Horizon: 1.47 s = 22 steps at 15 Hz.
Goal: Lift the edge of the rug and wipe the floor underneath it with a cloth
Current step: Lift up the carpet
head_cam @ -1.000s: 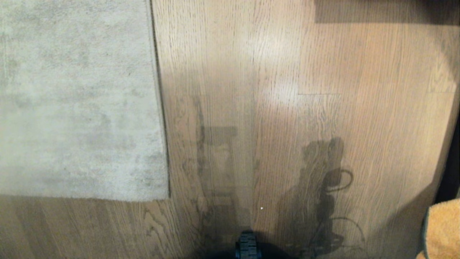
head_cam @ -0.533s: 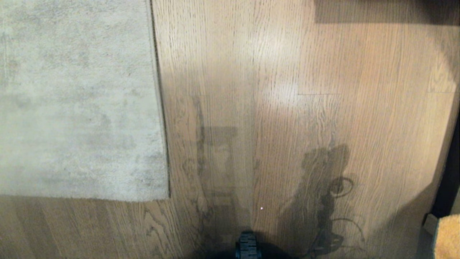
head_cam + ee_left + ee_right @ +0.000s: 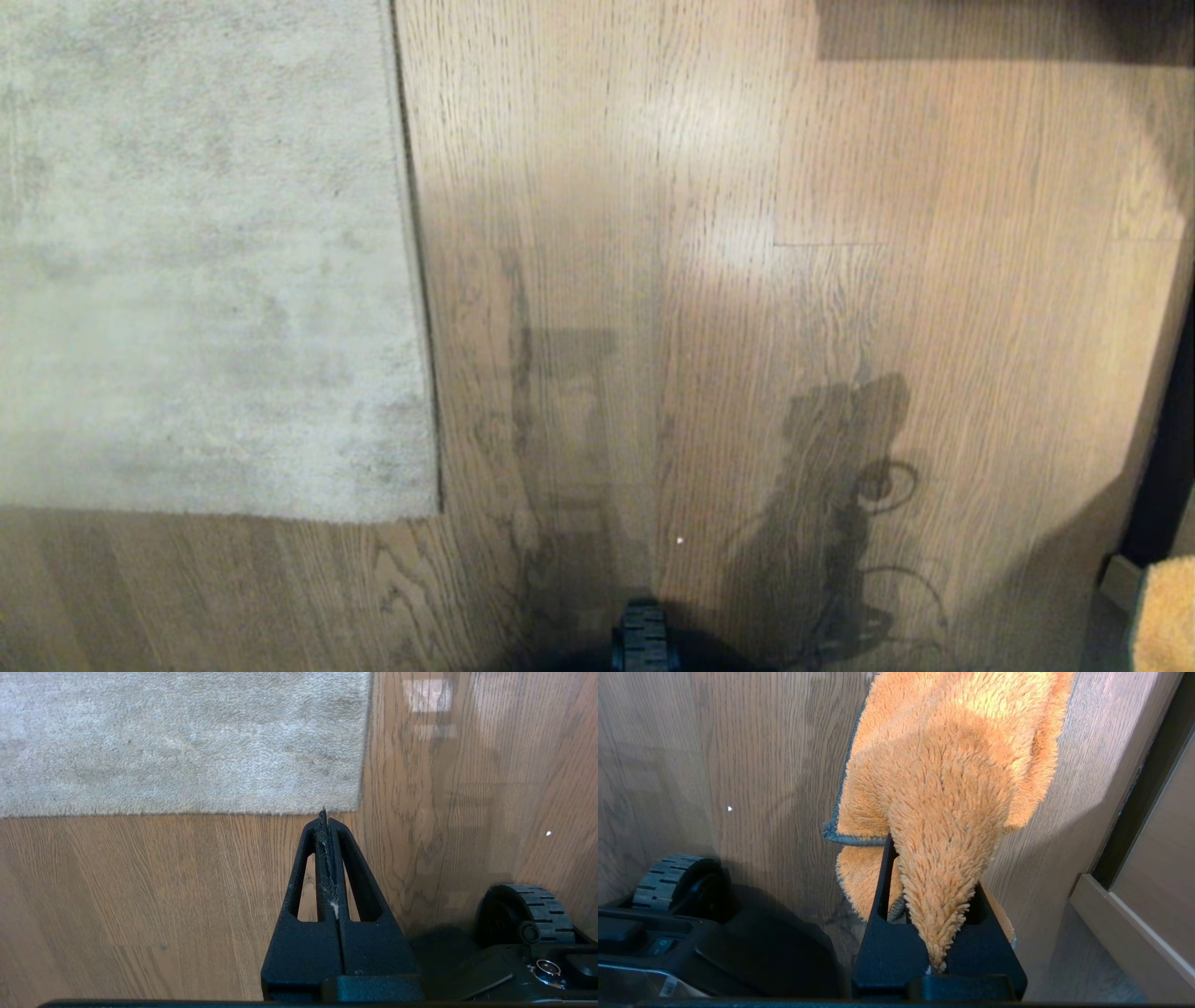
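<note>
The mottled grey-beige rug (image 3: pixel 205 261) lies flat on the wood-grain floor (image 3: pixel 747 187). Its straight rug edge (image 3: pixel 417 280) runs down to a square corner (image 3: pixel 435 511). In the left wrist view my left gripper (image 3: pixel 323 814) is shut and holds nothing, with only lint between its fingers. It hangs over bare floor (image 3: pixel 140 896), just short of the rug corner (image 3: pixel 359 808). My right gripper (image 3: pixel 931 858) is shut on the fluffy orange cloth (image 3: pixel 952 774), which drapes over and hides its fingertips. Only a corner of the cloth (image 3: pixel 1167 616) shows at the head view's lower right.
The robot base's black wheel (image 3: pixel 642 639) sits at the bottom centre of the head view. A pale wooden furniture base (image 3: pixel 1134 914) and a dark gap (image 3: pixel 1172 439) stand at the right. A dark shadow (image 3: pixel 999 28) crosses the far floor.
The cloth has drawn down and to the right, so less of it shows in the head view. The right arm's shadow on the floor has shifted slightly. The rug has not moved.
</note>
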Tool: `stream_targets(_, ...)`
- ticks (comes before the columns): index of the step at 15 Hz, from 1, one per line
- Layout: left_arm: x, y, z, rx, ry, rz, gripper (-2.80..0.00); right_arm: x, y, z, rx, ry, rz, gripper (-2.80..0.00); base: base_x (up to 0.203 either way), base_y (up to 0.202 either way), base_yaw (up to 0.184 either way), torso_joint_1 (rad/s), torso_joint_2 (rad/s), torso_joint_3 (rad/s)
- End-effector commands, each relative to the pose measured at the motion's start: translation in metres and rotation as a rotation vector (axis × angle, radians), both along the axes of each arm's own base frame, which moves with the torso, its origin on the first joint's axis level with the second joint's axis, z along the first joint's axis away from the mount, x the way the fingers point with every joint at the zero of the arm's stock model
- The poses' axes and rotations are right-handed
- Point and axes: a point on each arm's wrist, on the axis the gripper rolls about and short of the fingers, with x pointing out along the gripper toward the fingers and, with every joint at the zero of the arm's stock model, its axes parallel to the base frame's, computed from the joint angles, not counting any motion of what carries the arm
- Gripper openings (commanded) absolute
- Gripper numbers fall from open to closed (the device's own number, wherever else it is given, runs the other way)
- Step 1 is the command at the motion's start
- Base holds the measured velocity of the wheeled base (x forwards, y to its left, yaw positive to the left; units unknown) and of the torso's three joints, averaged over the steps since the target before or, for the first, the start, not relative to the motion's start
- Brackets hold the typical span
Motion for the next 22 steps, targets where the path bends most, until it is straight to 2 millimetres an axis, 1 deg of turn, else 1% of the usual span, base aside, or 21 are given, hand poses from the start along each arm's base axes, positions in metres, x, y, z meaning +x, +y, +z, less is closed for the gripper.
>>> stream_targets(1, 0.0, 0.0, 0.0, 0.0, 0.0, 0.0, -2.8, 0.0003, 0.0, 0.0001, 0.013, 0.004, 0.0, -2.8, 0.0, 0.0, 0.0, 0.0, 0.0, 0.0)
stream_targets(22, 0.0, 0.0, 0.0, 0.0, 0.0, 0.0, -2.8, 0.0003, -0.0001, 0.0003, 0.026, 0.003, -0.002, -2.8, 0.0, 0.0, 0.0, 0.0, 0.0, 0.0)
